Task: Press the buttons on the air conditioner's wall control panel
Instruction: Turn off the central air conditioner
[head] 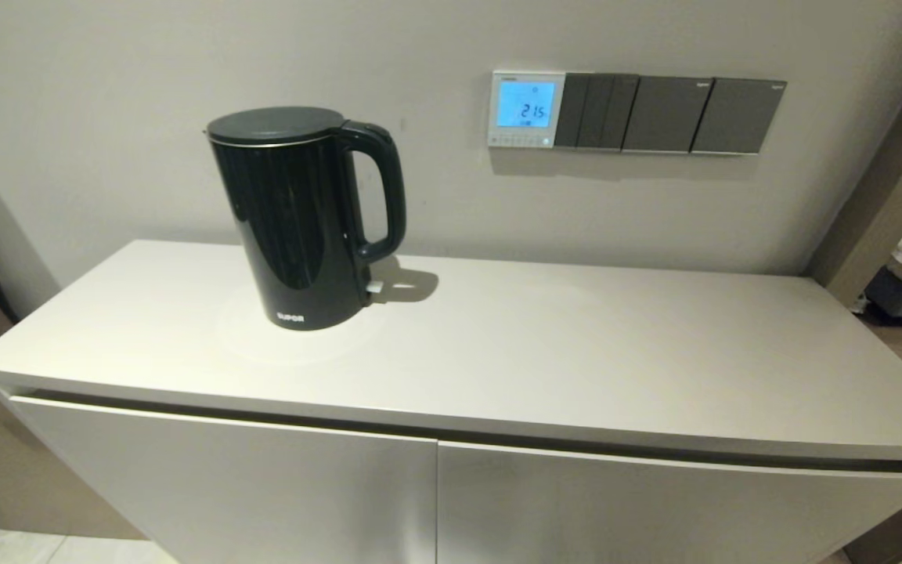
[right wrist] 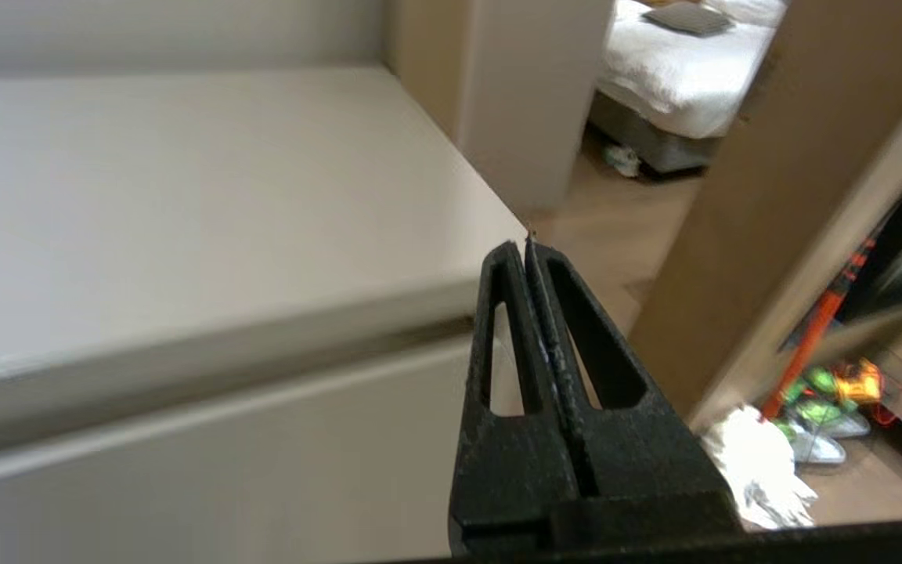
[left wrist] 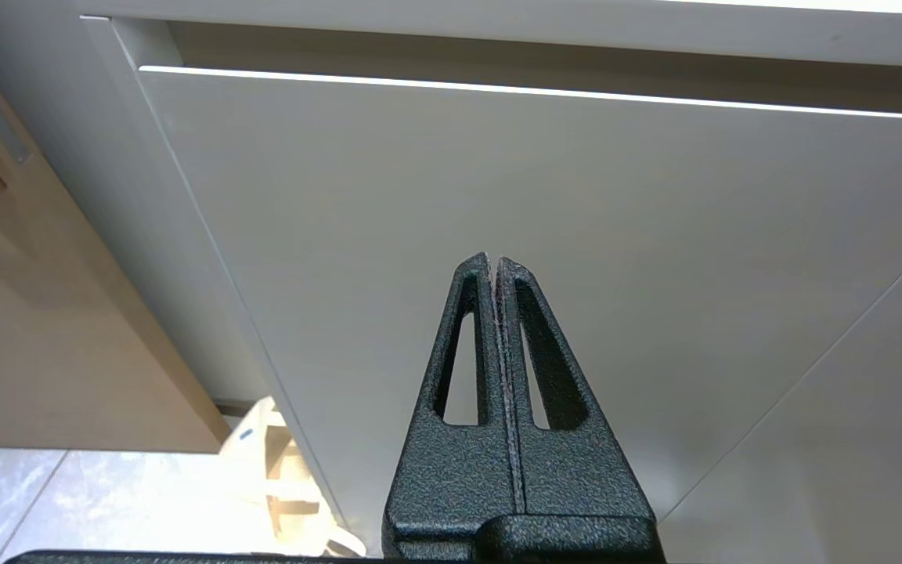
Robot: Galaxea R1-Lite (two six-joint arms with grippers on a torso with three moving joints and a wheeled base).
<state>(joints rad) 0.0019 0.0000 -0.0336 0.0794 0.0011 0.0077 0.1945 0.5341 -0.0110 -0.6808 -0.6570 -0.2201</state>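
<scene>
The air conditioner's wall control panel [head: 526, 110] is a small white square on the wall above the cabinet, its blue screen lit. The buttons [head: 520, 142] form a row of tiny pale keys along its lower edge. Neither arm shows in the head view. My left gripper [left wrist: 494, 260] is shut and empty, low in front of the cabinet door. My right gripper [right wrist: 524, 244] is shut and empty, near the cabinet's right front corner, at about the height of its top. The panel shows in neither wrist view.
A black electric kettle [head: 306, 215] stands on the white cabinet top [head: 576, 345], left of the panel. Dark grey switch plates [head: 670, 114] sit directly right of the panel. A wooden door frame [head: 882, 204] and a bed [right wrist: 686, 63] lie to the right.
</scene>
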